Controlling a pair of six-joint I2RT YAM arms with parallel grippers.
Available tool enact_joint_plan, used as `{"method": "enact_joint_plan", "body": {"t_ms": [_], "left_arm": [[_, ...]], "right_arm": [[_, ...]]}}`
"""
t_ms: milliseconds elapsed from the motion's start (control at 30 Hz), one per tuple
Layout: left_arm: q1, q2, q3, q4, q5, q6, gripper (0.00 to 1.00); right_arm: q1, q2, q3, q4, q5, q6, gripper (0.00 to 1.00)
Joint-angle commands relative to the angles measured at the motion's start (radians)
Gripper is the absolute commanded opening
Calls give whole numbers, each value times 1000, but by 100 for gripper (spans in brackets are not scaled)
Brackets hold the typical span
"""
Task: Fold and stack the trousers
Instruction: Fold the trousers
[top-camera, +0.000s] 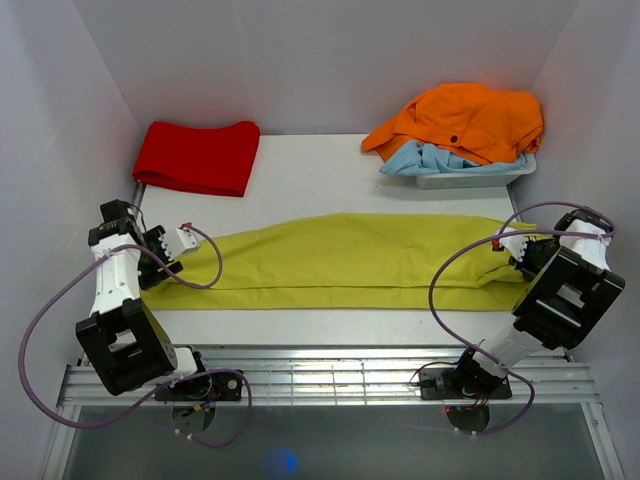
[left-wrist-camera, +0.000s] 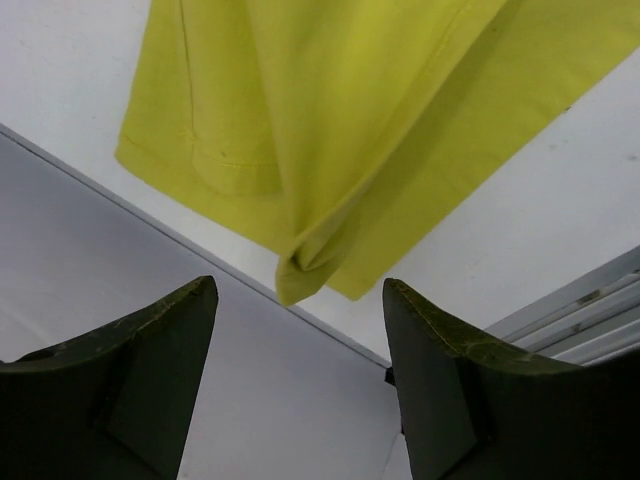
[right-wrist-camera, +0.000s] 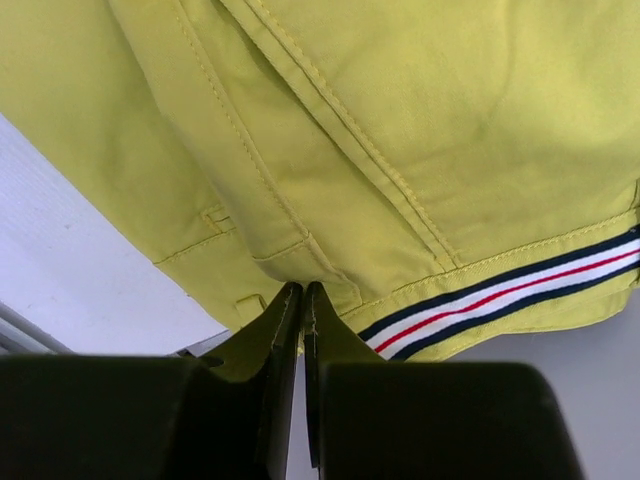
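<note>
The yellow-green trousers (top-camera: 340, 262) lie folded lengthwise across the table, waist at the right and leg hems at the left. My right gripper (top-camera: 515, 250) is at the waist end. In the right wrist view its fingers (right-wrist-camera: 302, 290) are pressed together on the edge of the waistband (right-wrist-camera: 330, 275), beside the white, red and dark striped lining (right-wrist-camera: 500, 300). My left gripper (top-camera: 185, 240) is at the hem end. In the left wrist view it (left-wrist-camera: 300, 300) is open and empty, and the leg hem corner (left-wrist-camera: 305, 265) lies just beyond the fingertips, not touching them.
A folded red garment (top-camera: 197, 155) lies at the back left. A white tray (top-camera: 480, 180) at the back right holds orange (top-camera: 465, 118) and light blue (top-camera: 430, 158) clothes. White walls close three sides. A slatted metal rail (top-camera: 330, 375) runs along the near edge.
</note>
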Motion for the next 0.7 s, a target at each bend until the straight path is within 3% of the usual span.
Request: {"method": "enact_joint_plan", "body": {"t_ms": [0,200,467,567,600,667], "left_arm": [[-2,-23,-6,63,-30,100,79],[9,42,0,51,-28,144,77],[47,128,38,-21,-32,172,60],[64,158,38,-21,-39,172,42],[67,167,44,-21,-41,171,30],[82,181,57,-21,-44,175,17]], "right_arm": [[7,5,57,-64,6,27,8],[4,17,90,-67,7,24,8],[-15,36,115,-65,-3,12,8],[-19,40,118,-65,-5,9,8],[-22,39,120,-67,-6,10,8],[-24,33,120,-65,-5,4,8]]}}
